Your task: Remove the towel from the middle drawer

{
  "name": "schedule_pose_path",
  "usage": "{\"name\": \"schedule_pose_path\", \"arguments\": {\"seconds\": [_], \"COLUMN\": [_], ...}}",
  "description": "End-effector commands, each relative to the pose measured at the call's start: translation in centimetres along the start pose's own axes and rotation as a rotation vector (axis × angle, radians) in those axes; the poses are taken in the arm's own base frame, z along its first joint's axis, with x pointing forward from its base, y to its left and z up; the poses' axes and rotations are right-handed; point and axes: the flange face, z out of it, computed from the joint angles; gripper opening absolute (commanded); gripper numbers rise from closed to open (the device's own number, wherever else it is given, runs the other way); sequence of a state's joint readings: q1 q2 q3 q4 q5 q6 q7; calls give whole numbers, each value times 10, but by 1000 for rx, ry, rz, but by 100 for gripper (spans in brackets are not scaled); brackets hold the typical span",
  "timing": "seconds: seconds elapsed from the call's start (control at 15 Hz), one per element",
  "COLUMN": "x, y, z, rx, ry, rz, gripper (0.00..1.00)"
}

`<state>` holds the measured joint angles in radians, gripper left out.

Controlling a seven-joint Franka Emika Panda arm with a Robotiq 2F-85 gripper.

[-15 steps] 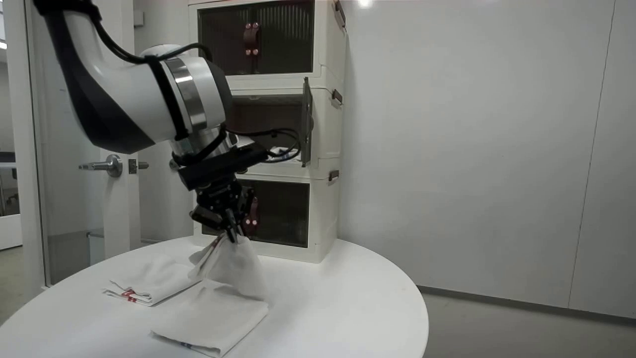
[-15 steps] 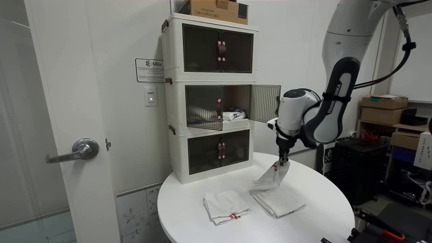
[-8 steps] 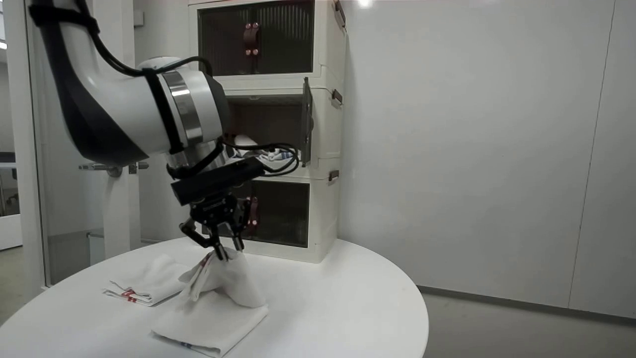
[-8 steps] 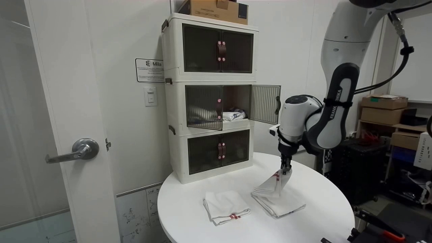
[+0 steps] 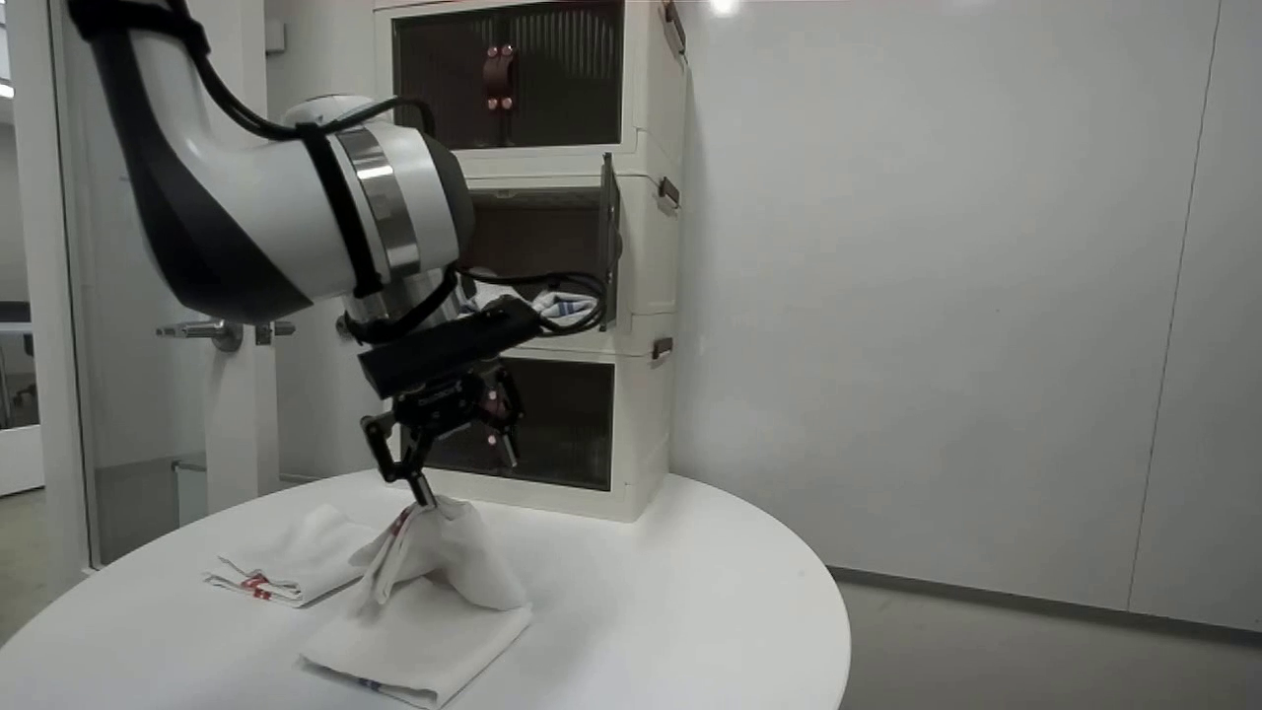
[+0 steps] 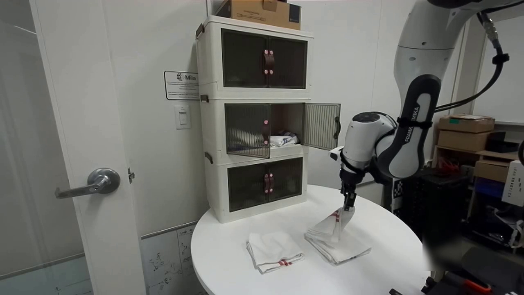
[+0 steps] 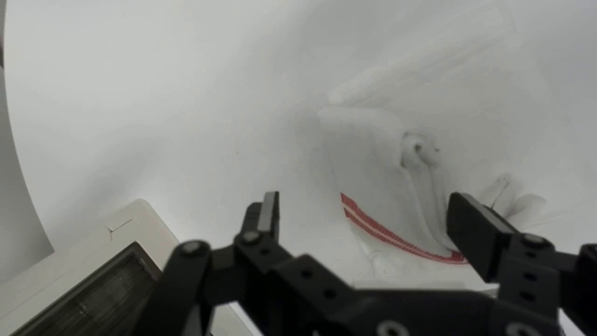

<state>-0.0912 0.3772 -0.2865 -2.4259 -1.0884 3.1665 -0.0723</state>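
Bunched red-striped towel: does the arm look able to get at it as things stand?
Likely yes: the tool is open, one finger touching or nearly touching the raised top of the red-striped towel; nothing visible blocks the way.

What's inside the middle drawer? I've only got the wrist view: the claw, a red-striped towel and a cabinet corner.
Observer: White cloth with blue stripes lies in the middle drawer, as an exterior view shows.
Visitor: Would someone have to open it to get that out?
Observer: No, one door stands swung wide open.
Visitor: Is there anything on top of the cabinet?
Observer: Yes, a cardboard box, seen in an exterior view.
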Motion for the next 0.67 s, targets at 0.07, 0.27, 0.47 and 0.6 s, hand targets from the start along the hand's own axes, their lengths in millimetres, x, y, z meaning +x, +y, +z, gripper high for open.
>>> {"name": "schedule_pose_path", "arguments": {"seconds": [0.07, 0.27, 0.47, 0.6], "x": [-14, -17, -14, -5], "y": [13, 18, 14, 5], "z": [-30, -47, -58, -62], "rx": [-31, -46, -33, -3], "ry": [54, 81, 116, 156], "rz": [4, 34, 101, 174], "gripper": [100, 100, 100, 100]}}
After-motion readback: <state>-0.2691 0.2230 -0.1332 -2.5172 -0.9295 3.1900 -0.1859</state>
